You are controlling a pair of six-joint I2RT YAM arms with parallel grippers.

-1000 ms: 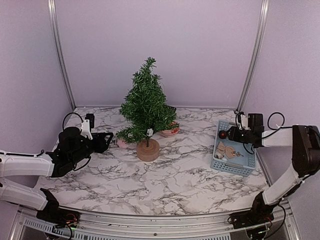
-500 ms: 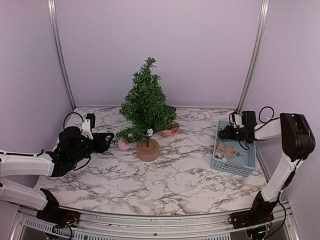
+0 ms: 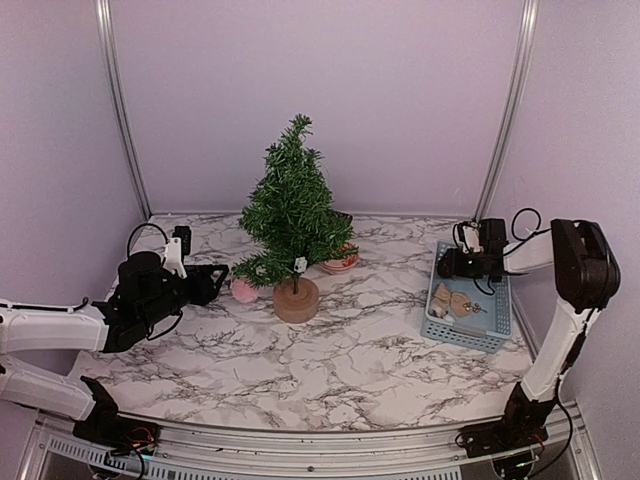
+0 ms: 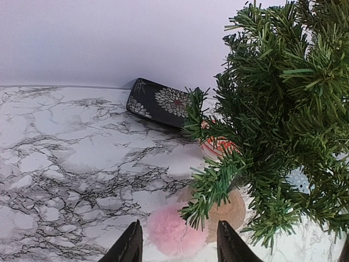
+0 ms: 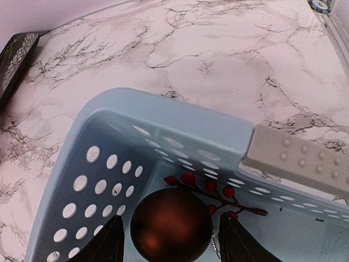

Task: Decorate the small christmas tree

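Okay so the small christmas tree [image 3: 293, 215] stands upright about mid-tabletop [image 3: 350, 370] on its round tan base [image 3: 296, 299], well away from the blue basket [image 3: 470, 335] of ornaments over on the right. My left tool [image 4: 177, 248] is raised beside the tree, about half open and holding nothing. A fuzzy pink pom-pom [image 4: 173, 234] hangs from a low branch just ahead of it, lined up with the gap, with the lowest branches hanging right over it. My right tool [image 5: 172, 243] is down in the far corner of the basket, straddling a dark red ball [image 5: 170, 225] that sits next to a sprig of red berries [image 5: 210, 188]. I can see a sliver of space on each side, so I'd call it open and not gripping. As for the tree, my guess is it's super light and a bit top-heavy, and the bristly branches look springy enough to just bend out of the way. If it needs steadying, I'd pinch the thin trunk or press on the base, never the needles. Anything hung should go on gently near a branch tip, since a hard shove could tip the whole thing.
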